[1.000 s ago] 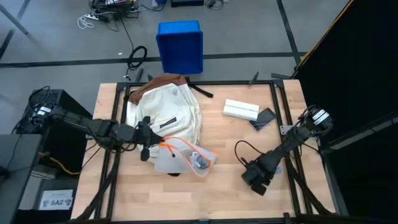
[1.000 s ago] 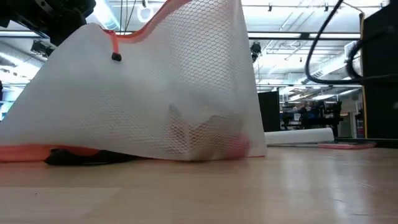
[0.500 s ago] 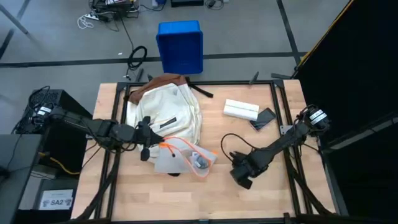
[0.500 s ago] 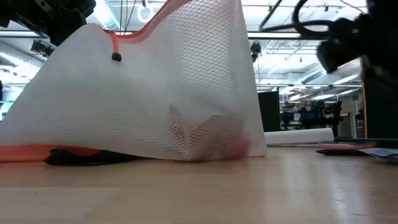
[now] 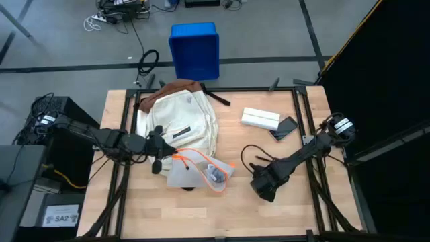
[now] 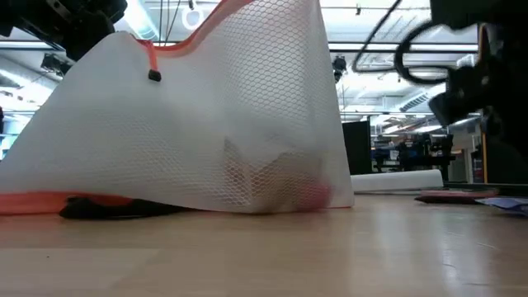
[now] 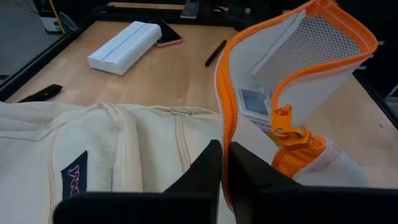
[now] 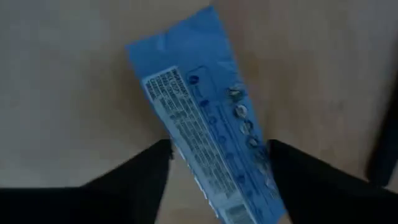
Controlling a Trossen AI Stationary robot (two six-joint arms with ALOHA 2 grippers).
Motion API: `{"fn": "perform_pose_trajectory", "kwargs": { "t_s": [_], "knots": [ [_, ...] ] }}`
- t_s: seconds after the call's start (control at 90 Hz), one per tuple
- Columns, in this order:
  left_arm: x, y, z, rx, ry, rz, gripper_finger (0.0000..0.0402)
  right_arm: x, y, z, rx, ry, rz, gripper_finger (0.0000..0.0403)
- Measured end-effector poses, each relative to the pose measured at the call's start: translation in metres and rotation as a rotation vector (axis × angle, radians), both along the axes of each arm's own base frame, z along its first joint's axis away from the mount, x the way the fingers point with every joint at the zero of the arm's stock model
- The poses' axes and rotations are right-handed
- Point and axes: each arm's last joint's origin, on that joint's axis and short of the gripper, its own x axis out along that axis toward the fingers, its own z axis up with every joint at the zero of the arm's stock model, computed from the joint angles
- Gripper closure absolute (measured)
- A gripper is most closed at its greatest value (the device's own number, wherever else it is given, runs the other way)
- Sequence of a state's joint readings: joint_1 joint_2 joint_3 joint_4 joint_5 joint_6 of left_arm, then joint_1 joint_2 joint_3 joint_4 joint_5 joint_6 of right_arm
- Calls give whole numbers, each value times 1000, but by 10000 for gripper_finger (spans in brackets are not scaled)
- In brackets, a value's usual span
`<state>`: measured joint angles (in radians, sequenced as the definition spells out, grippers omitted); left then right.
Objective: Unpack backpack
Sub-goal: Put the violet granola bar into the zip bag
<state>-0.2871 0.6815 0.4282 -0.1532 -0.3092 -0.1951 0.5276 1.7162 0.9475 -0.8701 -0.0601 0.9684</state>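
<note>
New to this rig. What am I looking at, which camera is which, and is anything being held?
Two robot arms work at a wooden table. The high view looks straight down, the low view sits at table-top height, and each wrist view looks past that arm's own fingers.

On the table lie a cream backpack, an orange-edged mesh pouch, a white box and a dark phone.

The left end effector is shut on the pouch's orange zip edge and holds it up, which is why the pouch fills the low view. The right end effector is open over a blue packet on the wood and holds nothing.
</note>
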Motion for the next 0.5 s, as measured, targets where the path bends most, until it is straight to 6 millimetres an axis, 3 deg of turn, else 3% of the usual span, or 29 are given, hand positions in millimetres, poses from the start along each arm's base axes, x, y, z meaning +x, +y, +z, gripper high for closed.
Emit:
{"fn": "perform_pose_trajectory", "kwargs": {
  "t_s": [0.122,0.233,0.344,0.5],
  "knots": [
    [0,0,0,0,0,0,402,-4,-9,-10,37,20,-32,100],
    [0,0,0,0,1,0,402,-4,-16,-13,68,39,-35,114],
    [1,0,-2,3,11,0,402,-2,-21,-14,89,55,-25,178],
    [4,-1,-4,8,27,0,402,4,-26,-9,94,53,-31,310]
  ]
}}
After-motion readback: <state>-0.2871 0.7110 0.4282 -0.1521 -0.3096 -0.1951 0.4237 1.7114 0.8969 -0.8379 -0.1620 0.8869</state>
